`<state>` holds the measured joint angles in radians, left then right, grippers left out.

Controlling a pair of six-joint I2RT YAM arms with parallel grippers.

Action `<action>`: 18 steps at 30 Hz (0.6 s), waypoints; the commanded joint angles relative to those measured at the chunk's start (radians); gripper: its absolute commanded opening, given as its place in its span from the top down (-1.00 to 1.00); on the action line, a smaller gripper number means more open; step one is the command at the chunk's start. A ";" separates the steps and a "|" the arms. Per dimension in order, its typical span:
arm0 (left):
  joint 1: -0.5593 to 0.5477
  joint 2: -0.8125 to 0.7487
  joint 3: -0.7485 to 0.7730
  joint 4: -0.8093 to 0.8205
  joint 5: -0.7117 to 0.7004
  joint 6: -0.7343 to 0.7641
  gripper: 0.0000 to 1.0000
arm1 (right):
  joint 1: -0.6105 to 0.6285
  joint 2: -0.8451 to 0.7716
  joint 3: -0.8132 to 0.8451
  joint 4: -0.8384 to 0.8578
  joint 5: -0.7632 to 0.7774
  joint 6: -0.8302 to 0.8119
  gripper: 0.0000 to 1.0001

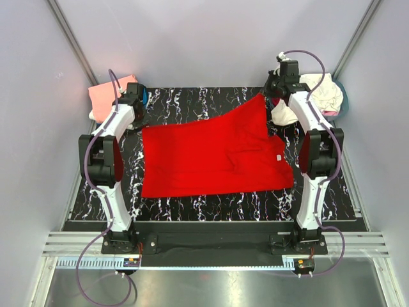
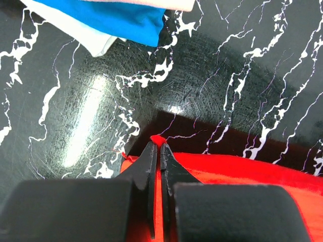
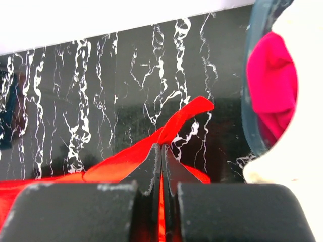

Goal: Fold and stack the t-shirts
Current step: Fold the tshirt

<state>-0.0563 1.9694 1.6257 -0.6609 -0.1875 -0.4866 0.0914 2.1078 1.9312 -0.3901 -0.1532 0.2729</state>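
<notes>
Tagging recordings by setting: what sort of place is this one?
Probably a robotics lab cell, not a home: plain pale walls box in a black marbled table, aluminium rails run along its near edge, and the left pincer and right pincer each pinch a red t-shirt spread on it.

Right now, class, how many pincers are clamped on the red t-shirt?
2. The left pincer pinches the red t-shirt at its far left corner; the right pincer pinches its far right corner.

Bright red t-shirt (image 1: 211, 157) on black, white-veined tabletop (image 1: 192, 208); salmon-pink shirt (image 1: 108, 96), cream shirt (image 1: 323, 89), blue shirt (image 2: 126, 17).
</notes>
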 commanded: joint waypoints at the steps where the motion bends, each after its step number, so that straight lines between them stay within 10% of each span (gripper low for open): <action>1: 0.000 -0.030 0.020 0.009 0.005 0.032 1.00 | -0.005 0.037 0.071 0.000 -0.068 -0.021 1.00; 18: -0.020 -0.150 -0.136 0.023 -0.006 0.063 1.00 | -0.015 -0.445 -0.561 0.223 0.010 -0.124 1.00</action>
<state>-0.0711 1.9034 1.5204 -0.6594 -0.1837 -0.4427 0.0887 1.7889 1.4223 -0.2687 -0.1730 0.1757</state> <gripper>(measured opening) 0.024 0.010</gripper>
